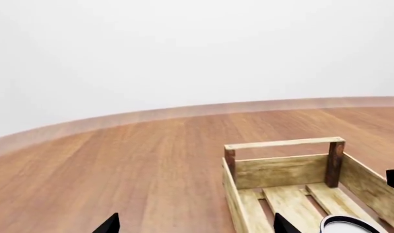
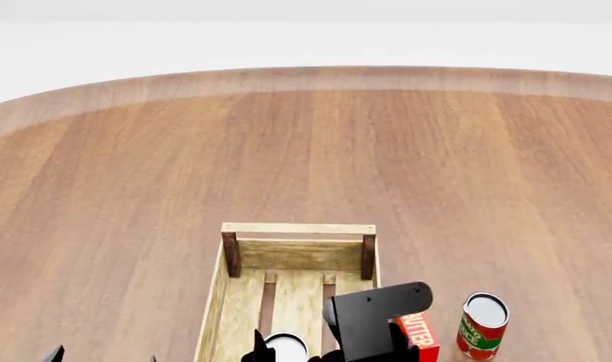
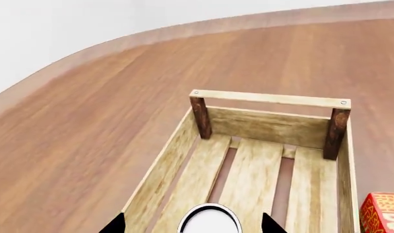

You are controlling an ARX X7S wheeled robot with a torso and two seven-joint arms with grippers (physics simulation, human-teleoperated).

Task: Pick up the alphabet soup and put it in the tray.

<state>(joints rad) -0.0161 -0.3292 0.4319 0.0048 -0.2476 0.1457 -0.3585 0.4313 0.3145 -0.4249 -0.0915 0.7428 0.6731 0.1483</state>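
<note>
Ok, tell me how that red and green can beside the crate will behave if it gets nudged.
The red and green can looks rigid, so it probably won't dent. Standing upright and tall for its base, it may tip. Once over, its round body would likely roll across the smooth table.

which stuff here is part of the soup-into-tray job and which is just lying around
Part of the job:
- pale-topped round can between the right gripper fingertips, over the crate floor; label hidden
- long light wooden slatted crate with dark corner posts

Just lying about:
- red and green can
- red box with white lettering
</note>
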